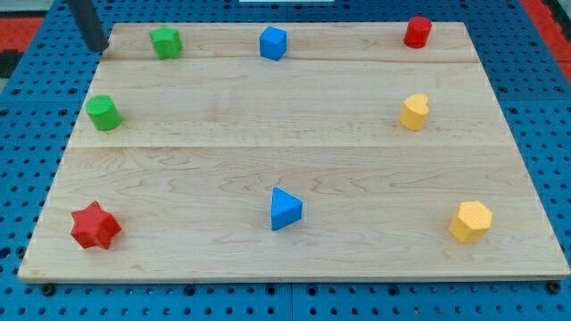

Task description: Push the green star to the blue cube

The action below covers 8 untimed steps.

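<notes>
The green star (166,42) lies near the top left of the wooden board (294,259). The blue cube (273,43) lies to its right along the top edge, with a gap between them. My tip (100,48) is at the board's top left corner, left of the green star and apart from it.
A green cylinder (103,113) lies at the left edge. A red star (95,226) is at the bottom left. A blue triangle (285,209) is at bottom centre. A red cylinder (417,32), a yellow heart (414,112) and a yellow hexagon (470,221) lie on the right.
</notes>
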Motion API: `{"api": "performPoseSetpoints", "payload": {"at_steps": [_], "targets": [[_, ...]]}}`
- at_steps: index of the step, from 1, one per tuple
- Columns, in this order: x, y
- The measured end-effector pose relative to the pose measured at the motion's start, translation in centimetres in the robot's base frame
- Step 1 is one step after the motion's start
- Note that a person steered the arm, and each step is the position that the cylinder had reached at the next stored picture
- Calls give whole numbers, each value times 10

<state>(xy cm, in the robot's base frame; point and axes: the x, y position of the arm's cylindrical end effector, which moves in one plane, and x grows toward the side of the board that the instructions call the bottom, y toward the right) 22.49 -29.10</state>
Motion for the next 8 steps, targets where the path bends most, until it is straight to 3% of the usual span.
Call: {"api": "performPoseSetpoints", "payload": {"at_steps": [1, 2, 3, 4, 6, 7, 8], "targets": [[15, 79], [93, 206], [111, 127], [49, 67], [1, 108], [-1, 173], [-16, 163]]}}
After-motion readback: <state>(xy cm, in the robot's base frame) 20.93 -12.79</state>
